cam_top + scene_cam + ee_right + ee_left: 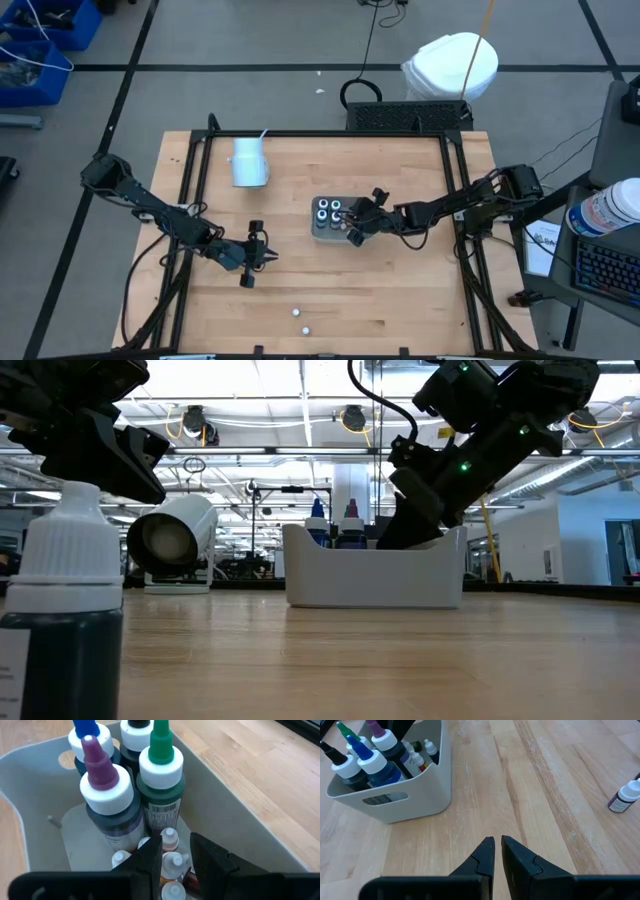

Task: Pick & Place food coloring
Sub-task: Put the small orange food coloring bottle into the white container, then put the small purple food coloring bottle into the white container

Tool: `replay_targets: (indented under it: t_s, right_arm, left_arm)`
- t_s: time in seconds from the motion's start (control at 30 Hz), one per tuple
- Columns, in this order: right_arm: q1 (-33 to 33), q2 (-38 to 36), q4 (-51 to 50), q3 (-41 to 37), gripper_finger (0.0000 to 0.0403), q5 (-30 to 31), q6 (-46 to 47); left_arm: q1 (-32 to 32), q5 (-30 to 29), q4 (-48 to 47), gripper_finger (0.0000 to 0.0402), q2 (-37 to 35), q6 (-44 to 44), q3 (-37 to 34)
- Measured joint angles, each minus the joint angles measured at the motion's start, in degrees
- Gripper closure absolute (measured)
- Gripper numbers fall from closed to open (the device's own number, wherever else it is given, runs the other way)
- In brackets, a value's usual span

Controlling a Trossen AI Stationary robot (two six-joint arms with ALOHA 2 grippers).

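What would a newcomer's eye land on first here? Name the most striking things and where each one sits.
The grey rectangular tray near the middle of the wooden table stands out, packed with dark food coloring bottles with white collars. The right gripper hovers inside it, over the small white-capped bottles. The left gripper waits left of the tray, and a white cup lies on its side near the table's far edge.

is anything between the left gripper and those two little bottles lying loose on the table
Nothing visible does. The left gripper hangs over bare wood, and the two small bottles sit beyond it on open table. The grey tray is off to the other side.
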Motion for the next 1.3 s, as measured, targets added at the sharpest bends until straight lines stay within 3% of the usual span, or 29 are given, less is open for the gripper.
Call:
replay_targets:
  t_s: [0.27, 0.7, 0.87, 1.07, 1.2, 1.3]
  right_arm:
    - [0.02, -5.12, -1.37, -0.31, 0.031, -1.96, -3.67]
    - [0.19, -21.5, -5.25, -0.2, 0.0311, -2.4, -13.76]
    - [1.6, -28.57, -5.53, -0.13, 0.0326, -9.32, -21.32]
    - [3.23, -37.08, -11.0, -0.14, 0.0373, -12.87, -26.63]
    - [3.23, -42.99, -6.69, -4.42, 0.0399, -18.82, -29.64]
    - [3.02, -47.58, -0.58, -10.04, 0.0395, -21.14, -29.72]
  left_arm:
    - [0.0, -0.02, 0.0, 0.036, -0.01, -0.2, 0.0]
    - [0.0, -2.92, 0.45, 0.036, 0.0, -0.25, 0.0]
    - [0.04, -4.83, 4.37, 0.036, -0.02, 1.36, 0.0]
    - [0.04, -5.64, 7.12, 0.036, -0.02, 5.5, 0.0]
    - [0.74, -5.7, 8.08, 0.036, -0.02, 12.69, 0.0]
    - [1.73, -5.49, 8.29, 0.036, -0.02, 11.95, 0.0]
